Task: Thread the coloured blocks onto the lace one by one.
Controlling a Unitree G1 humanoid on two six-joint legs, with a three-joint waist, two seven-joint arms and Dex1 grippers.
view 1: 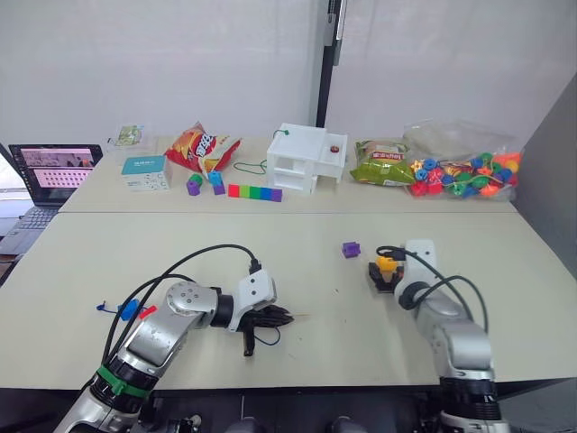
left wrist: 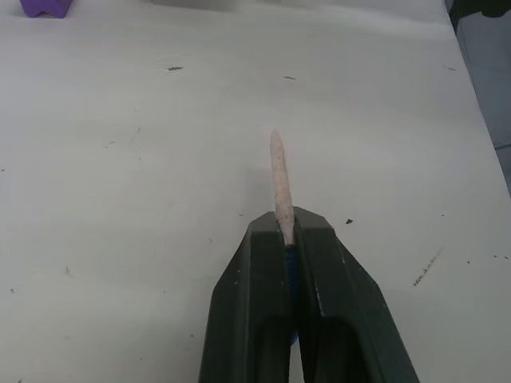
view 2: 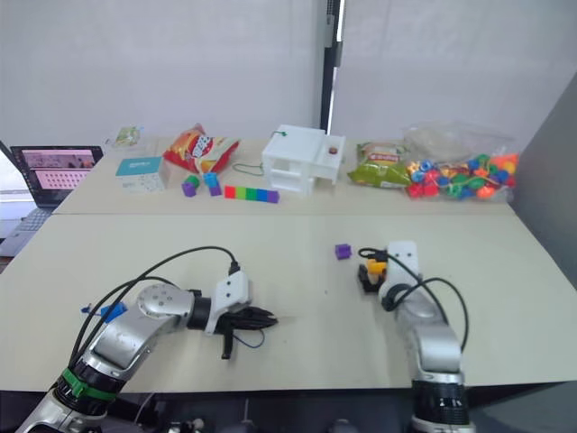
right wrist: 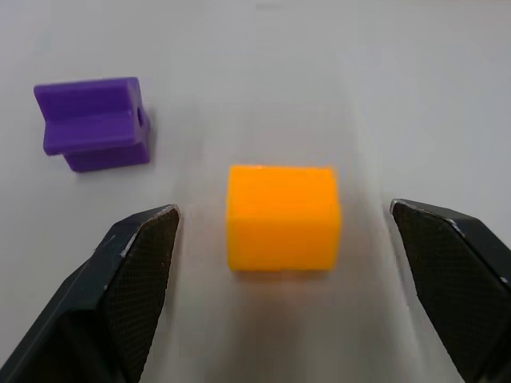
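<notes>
Eye view: your right gripper [view 1: 386, 273] straddles the orange block [view 1: 386, 263], just right of the purple block [view 1: 351, 249].

Left wrist: left gripper [left wrist: 287, 231] clamps the lace [left wrist: 279, 179]; its tip looks stiff.

Right wrist: jaws wide; grip the light, slippery-looking cube's 2 flat faces.

Near counter [view 1: 297, 271]: the left gripper [view 1: 251, 336] lies at front left, its fingers [left wrist: 263, 319] closed on the lace [view 1: 270, 317], whose stiff tip [left wrist: 279, 187] projects forward past them. The right gripper [right wrist: 283, 271] sits at front right, its fingers [right wrist: 128, 279] spread to either side of one block [right wrist: 281, 217], apart from it. A second block [view 1: 351, 249] lies just left of and behind the first.

Far counter, behind: a laptop [view 1: 50, 176] at far left, then a box [view 1: 146, 171], a snack bag [view 1: 200, 147], a bar of fused segments [view 1: 254, 192], a small drawer unit [view 1: 306, 158], and a bag of beads [view 1: 464, 171] at far right.
</notes>
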